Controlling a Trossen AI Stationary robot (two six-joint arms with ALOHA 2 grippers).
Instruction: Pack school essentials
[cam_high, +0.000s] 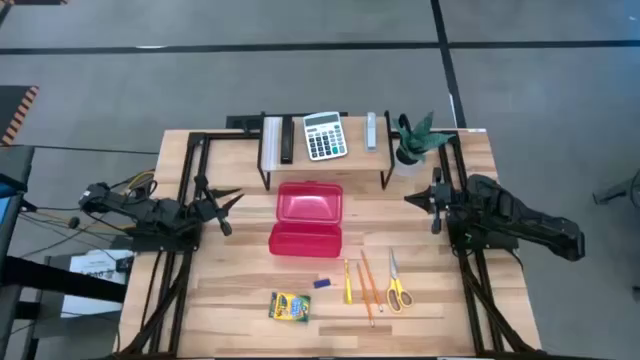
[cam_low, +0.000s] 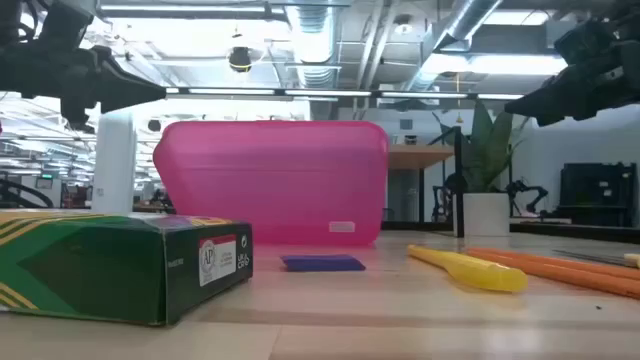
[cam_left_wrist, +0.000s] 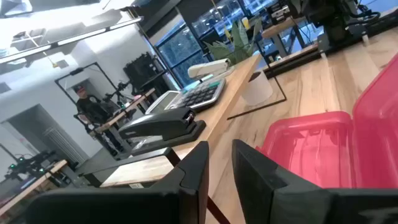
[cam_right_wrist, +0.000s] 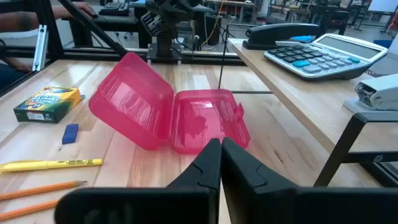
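Observation:
The crayon box (cam_high: 289, 306), blue eraser (cam_high: 321, 283), yellow marker (cam_high: 348, 282), orange pencils (cam_high: 366, 288) and yellow-handled scissors (cam_high: 398, 291) lie flat on the near part of the table. In the low view the crayon box (cam_low: 120, 265), the eraser (cam_low: 322, 263) and the pencils (cam_low: 470, 268) lie in front. The red translucent case (cam_high: 307, 220) stands open at the table's middle. My left gripper (cam_high: 232, 200) hovers left of the case, open by a narrow gap (cam_left_wrist: 221, 165). My right gripper (cam_high: 412, 199) hovers right of the case, shut (cam_right_wrist: 221, 163). Both point at the case.
A black-framed shelf (cam_high: 325, 158) along the far edge carries a grey calculator (cam_high: 325, 135), a black stapler (cam_high: 286, 140) and a pale stapler (cam_high: 371, 131). A potted plant (cam_high: 415, 140) stands at the far right. Bare wood (cam_high: 230, 290) lies left of the crayon box.

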